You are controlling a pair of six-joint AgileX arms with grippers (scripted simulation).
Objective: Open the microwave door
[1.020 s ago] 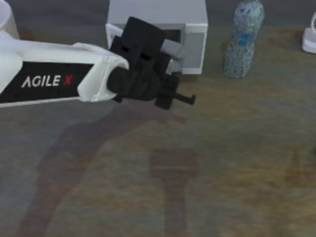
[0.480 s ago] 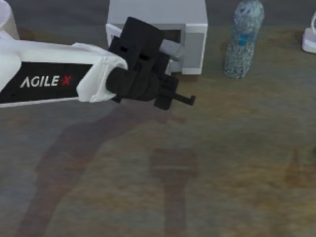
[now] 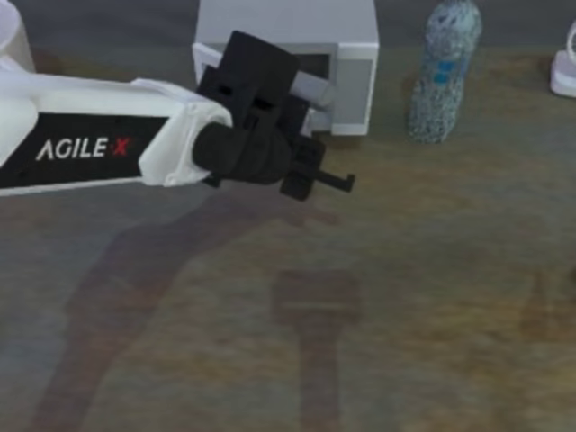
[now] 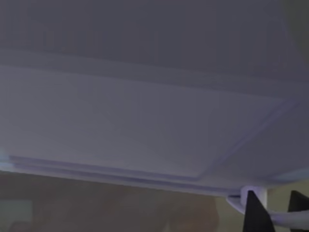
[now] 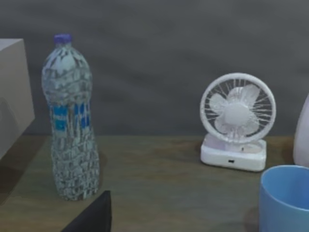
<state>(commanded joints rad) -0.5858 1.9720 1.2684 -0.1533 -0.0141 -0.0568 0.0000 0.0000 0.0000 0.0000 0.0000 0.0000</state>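
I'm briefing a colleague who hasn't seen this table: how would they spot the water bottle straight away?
Start from the microwave, the pale box at the far edge of the table. Just to its right in the top view stands the water bottle, upright and apart from it. It is the only clear, textured, tall container, with a blue label and a purple cap, unlike the white desk fan and blue cup farther right.

Simulated tabletop (image 3: 432,297): microwave (image 3: 288,36), fan (image 5: 237,121)
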